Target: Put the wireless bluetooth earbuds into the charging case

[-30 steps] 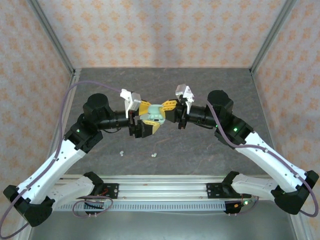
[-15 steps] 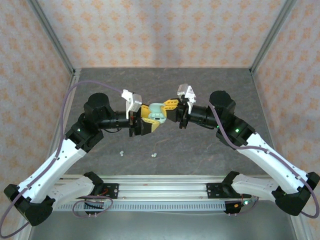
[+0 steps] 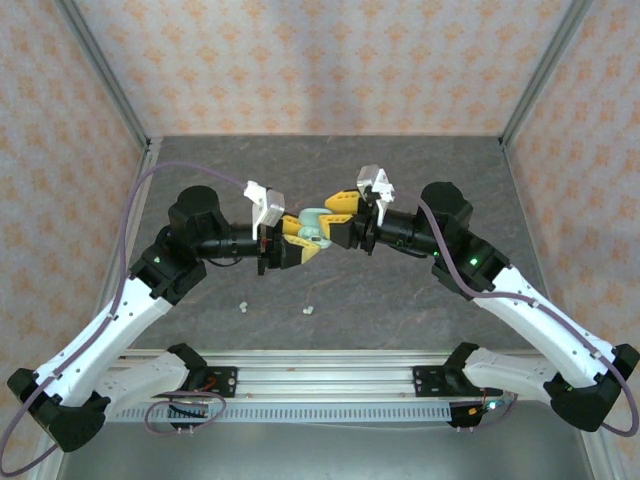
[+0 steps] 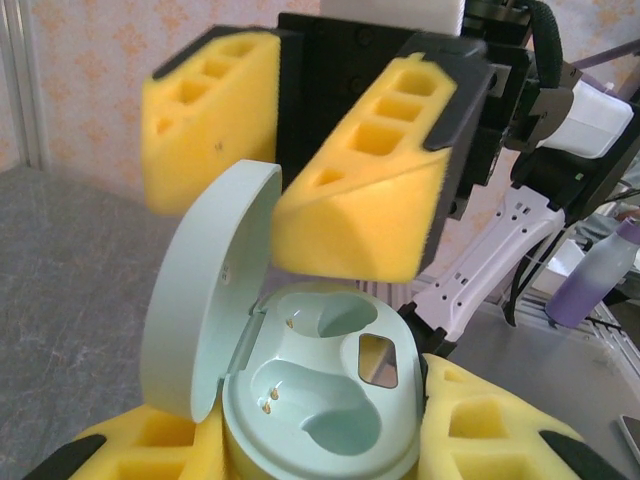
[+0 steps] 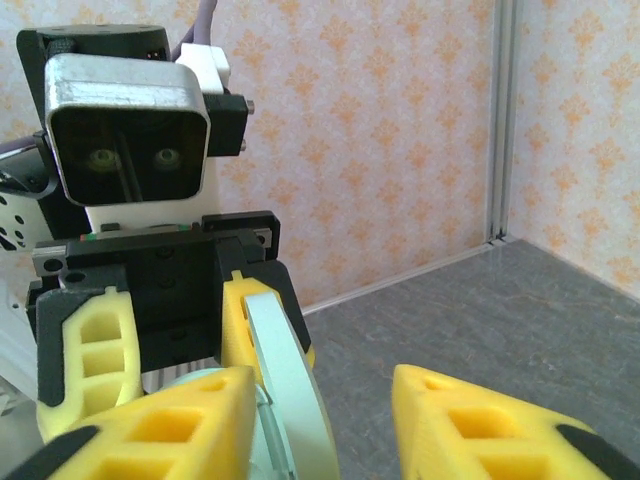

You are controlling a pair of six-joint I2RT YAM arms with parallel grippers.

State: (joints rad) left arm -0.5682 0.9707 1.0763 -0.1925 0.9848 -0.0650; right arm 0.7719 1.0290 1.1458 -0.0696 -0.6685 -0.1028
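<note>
Grey mottled tabletop; peach floral walls; purple bottle upright.

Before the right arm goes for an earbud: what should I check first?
1. Grip: left pincer clamped on the charging case: ok.
2. Access: lid hinged open: ok.
3. Space: both wells empty: ok.
4. Free hand: right pincer has its jaws apart and holds nothing: ok.
5. Clearance: right pincer's pads off the lid: cannot tell.
6. Targets: two earbuds lie apart on the table, toward the arm bases: ok.
</note>
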